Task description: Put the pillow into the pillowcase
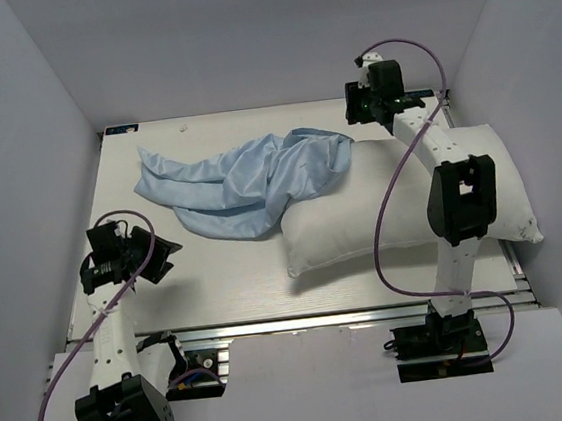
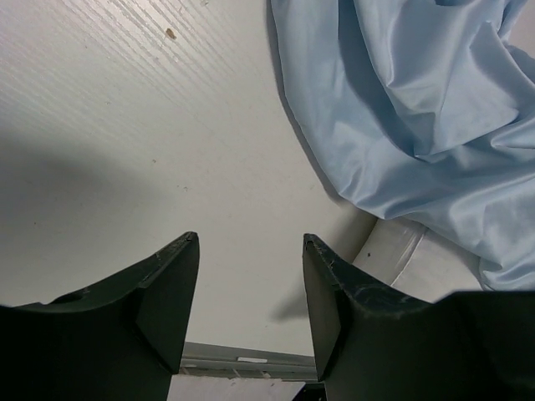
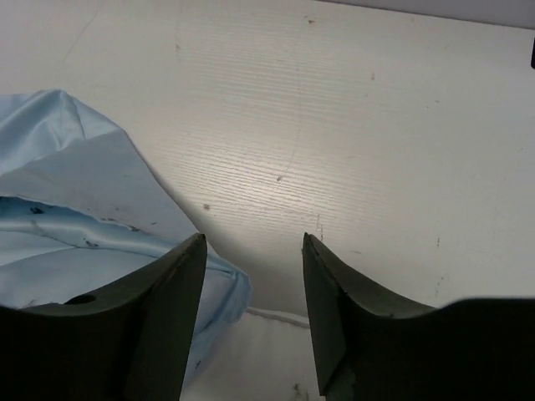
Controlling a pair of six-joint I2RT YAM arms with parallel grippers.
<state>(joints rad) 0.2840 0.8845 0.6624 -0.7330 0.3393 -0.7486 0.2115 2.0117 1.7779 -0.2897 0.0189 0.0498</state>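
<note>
Nearest the bases, the left gripper hangs over bare table at the near left. Its own wrist view shows the fingers spread wide with nothing between them. Beyond it, the pillow lies flat across the middle and right of the table, wholly outside the pillowcase. The pillowcase is a crumpled heap to the far left, with one fold draped over the pillow's far-left corner. Farthest back, the right gripper hovers by the rear edge, just past that overlap. Its jaws are also apart and empty, and the blue cloth and a strip of white cushion show below them. The task looks barely begun: neither arm holds anything, and the step in hand seems to be the approach for a first grasp on the sack. The next move probably calls for finding the case's open hem, which cannot be made out among the folds. One layer would then be pinched so the mouth can be spread toward the pillow's end.
</note>
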